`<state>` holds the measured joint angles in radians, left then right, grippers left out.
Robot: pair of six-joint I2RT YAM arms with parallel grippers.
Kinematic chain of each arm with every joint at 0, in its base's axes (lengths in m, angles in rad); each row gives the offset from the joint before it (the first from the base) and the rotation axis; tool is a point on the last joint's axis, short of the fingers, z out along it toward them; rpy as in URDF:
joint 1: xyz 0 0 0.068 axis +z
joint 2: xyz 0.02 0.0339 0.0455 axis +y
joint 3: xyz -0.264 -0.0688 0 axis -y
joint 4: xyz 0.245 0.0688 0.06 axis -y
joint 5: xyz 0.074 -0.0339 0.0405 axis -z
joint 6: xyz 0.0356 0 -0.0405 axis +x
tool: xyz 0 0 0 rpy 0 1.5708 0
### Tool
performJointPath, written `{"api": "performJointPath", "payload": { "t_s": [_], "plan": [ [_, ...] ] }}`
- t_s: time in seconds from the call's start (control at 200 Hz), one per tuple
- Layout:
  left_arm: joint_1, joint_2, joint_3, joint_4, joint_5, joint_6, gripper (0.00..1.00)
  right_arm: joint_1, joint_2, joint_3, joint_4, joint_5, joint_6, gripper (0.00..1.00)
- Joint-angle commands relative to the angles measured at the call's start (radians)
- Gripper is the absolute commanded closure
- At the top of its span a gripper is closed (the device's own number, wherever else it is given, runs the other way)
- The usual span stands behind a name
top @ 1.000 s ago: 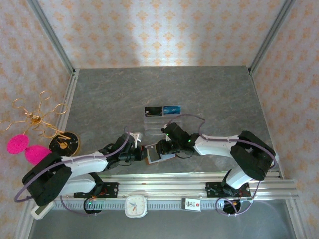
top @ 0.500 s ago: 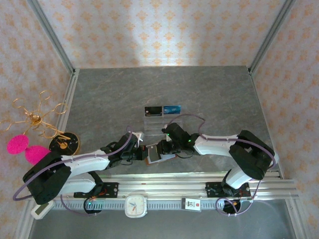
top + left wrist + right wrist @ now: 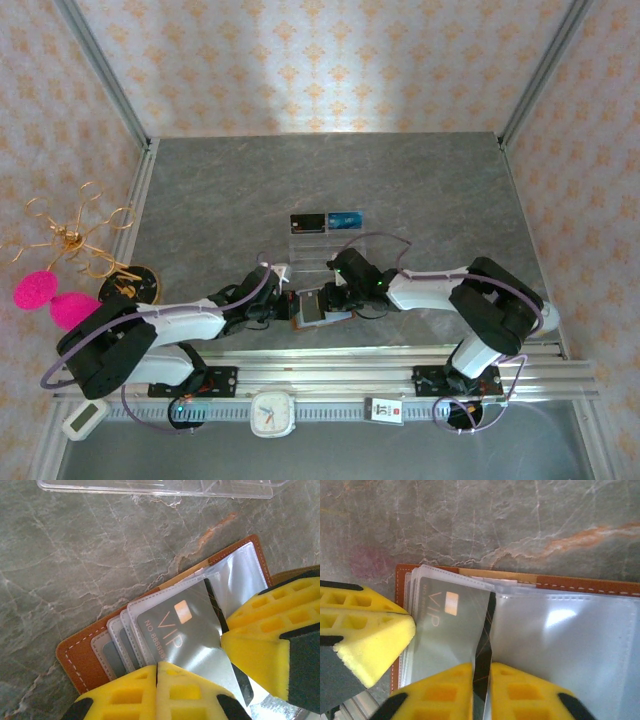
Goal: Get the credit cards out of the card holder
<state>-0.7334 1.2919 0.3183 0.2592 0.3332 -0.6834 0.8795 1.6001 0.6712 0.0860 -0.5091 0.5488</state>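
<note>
Your right gripper was closing on the VIP credit card in the card holder; your left gripper sat clenched shut

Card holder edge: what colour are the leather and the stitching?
Tan-brown leather with white stitching on the card holder; clearest in the left wrist view.

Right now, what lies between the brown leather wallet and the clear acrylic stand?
Bare grey marbled tabletop separates the brown leather wallet from the clear acrylic stand, in the left wrist view.
</note>
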Motion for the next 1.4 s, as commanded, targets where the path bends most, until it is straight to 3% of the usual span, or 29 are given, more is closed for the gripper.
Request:
{"api": "performJointPath", "payload": {
  "t_s": [0.0, 0.055, 0.335, 0.476, 0.671, 0.746, 0.846, 1.141, 1.397],
  "plan": [
    [-0.006, 0.032, -0.017, -0.055, 0.005, 0.013, 1.0, 0.0, 0.004, -0.025, 0.004, 0.009, 0.003, 0.93],
    [-0.004, 0.025, -0.024, -0.048, 0.009, 0.009, 1.0, -0.008, -0.009, -0.037, -0.001, 0.02, 0.014, 1.0],
    [0.038, -0.056, -0.017, -0.071, 0.003, 0.027, 1.0, -0.028, -0.099, -0.1, -0.027, 0.071, 0.059, 1.0],
    [0.018, -0.132, 0.041, -0.07, -0.014, 0.028, 1.0, -0.028, -0.091, -0.097, -0.01, 0.057, 0.058, 1.0],
    [-0.074, 0.021, 0.104, -0.006, 0.007, 0.013, 1.0, -0.028, -0.094, -0.094, 0.012, 0.033, 0.054, 1.0],
    [-0.072, 0.062, 0.1, -0.014, -0.013, -0.005, 1.0, -0.028, -0.104, -0.094, 0.021, 0.021, 0.064, 0.89],
    [-0.068, 0.034, 0.076, -0.028, -0.049, -0.017, 1.0, -0.028, -0.108, -0.088, 0.018, 0.01, 0.063, 0.82],
    [-0.035, -0.053, 0.04, -0.062, -0.064, -0.017, 1.0, -0.029, -0.077, -0.059, 0.073, -0.093, 0.043, 0.8],
    [-0.035, -0.002, 0.042, -0.034, -0.037, -0.006, 1.0, -0.029, -0.035, -0.042, -0.002, -0.026, 0.07, 0.79]
  ]
}}
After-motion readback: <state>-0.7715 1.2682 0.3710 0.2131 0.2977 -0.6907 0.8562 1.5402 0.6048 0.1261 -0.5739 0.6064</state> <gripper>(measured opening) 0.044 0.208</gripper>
